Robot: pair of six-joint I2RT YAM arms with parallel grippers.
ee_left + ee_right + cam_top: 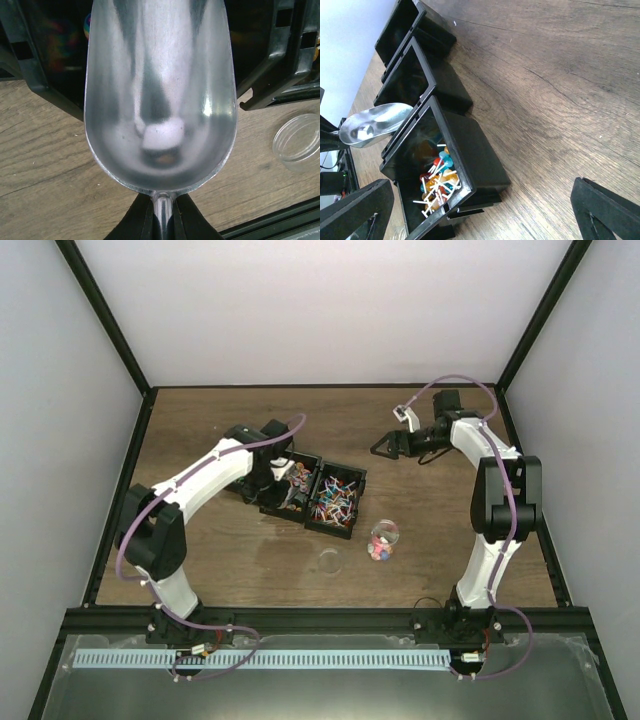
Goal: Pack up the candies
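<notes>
Candies (335, 498) lie in the black bins (328, 527) just beyond our left claw (162, 217), which we see clamped tight on the handle of a silver scoop (160, 100), its bowl at a bin's rim. Our right claw (385, 446) hangs with jaws spread wide, gripping nothing; the bins sit ahead of it, down on the table.
</notes>
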